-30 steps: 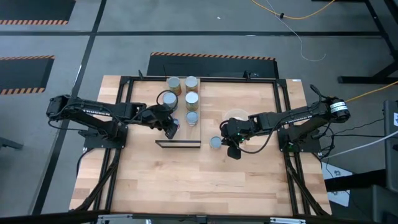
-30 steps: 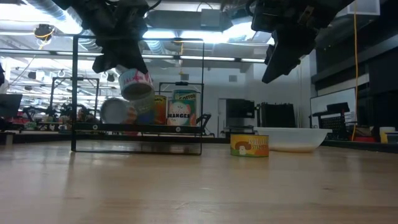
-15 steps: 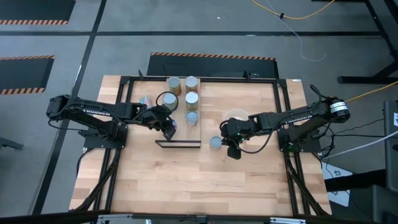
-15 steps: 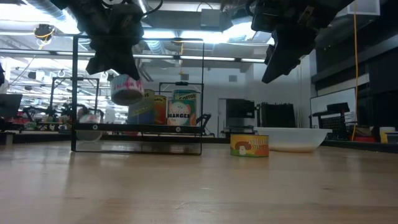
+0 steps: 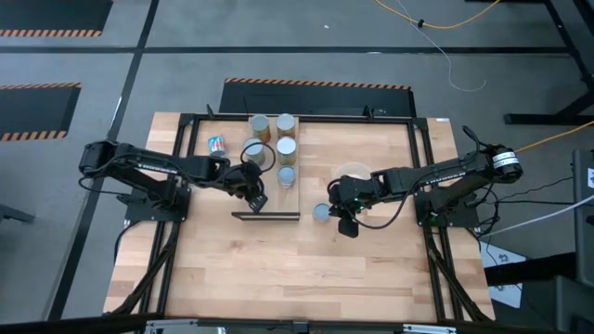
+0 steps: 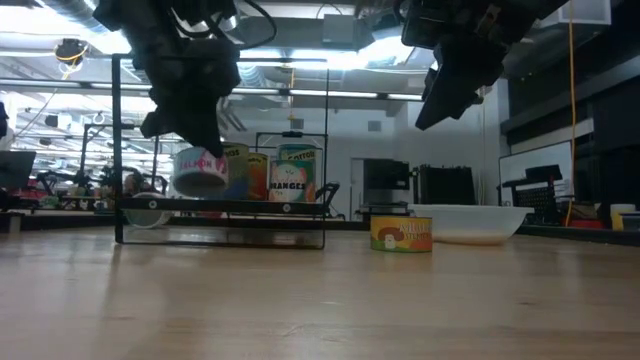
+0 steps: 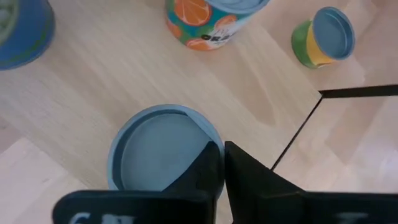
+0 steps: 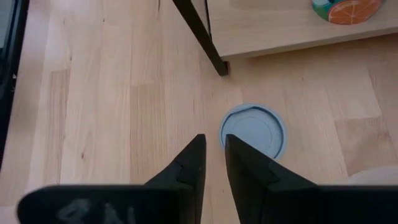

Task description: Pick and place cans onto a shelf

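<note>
The shelf is a light-wood board in a thin black frame [image 5: 266, 215], also seen in the low view [image 6: 220, 206]. Several cans [image 5: 286, 147] stand upright on its far part. My left gripper [image 5: 257, 197] is shut on a can with a white and pink label [image 6: 198, 170] and a light-blue top [image 7: 163, 149], low over the board. One can [image 5: 216, 145] lies on its side left of the shelf. My right gripper [image 5: 347, 225], fingers a little apart and empty, hangs above and beside a yellow-green can [image 5: 321, 212] standing on the table. My left gripper pinches the can's top rim [image 7: 214, 149] between its two fingers, one finger over the recessed top and one outside the wall. The fingers come from above, slanting down. The can hangs below them, a little tilted, its bottom [image 6: 195, 192] just over the shelf board.
A wide clear bowl [image 5: 353, 174] stands right of the shelf, behind the yellow-green can [image 6: 401, 233]. The shelf's tall black uprights [image 6: 119, 150] rise around the held can. An orange-labelled can [image 7: 211, 25] and a blue one [image 7: 18, 31] stand close to it.
My left gripper has gone down toward the shelf board with the can, which was high and strongly tilted and now hangs lower and nearly upright. A can on its side has come to lie left of the shelf.
</note>
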{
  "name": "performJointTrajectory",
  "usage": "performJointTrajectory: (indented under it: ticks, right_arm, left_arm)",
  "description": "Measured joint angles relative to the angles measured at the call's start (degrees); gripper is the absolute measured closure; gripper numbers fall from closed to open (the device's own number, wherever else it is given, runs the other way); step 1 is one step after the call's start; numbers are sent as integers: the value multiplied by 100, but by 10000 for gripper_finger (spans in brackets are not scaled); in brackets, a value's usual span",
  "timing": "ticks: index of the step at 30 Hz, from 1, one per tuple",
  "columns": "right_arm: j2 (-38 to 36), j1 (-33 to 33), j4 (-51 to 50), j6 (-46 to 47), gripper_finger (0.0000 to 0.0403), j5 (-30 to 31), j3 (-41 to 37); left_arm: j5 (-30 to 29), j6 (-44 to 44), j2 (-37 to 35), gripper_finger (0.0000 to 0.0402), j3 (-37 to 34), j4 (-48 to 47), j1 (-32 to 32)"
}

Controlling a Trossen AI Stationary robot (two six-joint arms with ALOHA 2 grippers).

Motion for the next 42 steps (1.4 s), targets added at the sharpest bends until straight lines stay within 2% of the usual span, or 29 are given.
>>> performJointTrajectory:
  ticks: [11, 17, 33, 42]
  right_arm:
    - [0, -1, 33, -4, 337, 0, 0]
    - [0, 2, 33, -4, 337, 0, 0]
    - [1, 1, 31, -4, 337, 0, 0]
    - [0, -1, 31, -5, 337, 0, 0]
  left_arm:
    - [61, 8, 41, 374, 1, 22, -5]
    - [340, 34, 46, 374, -2, 123, -5]
    - [400, 99, 48, 374, -9, 162, 20]
    - [-307, 215, 59, 386, -22, 167, 225]
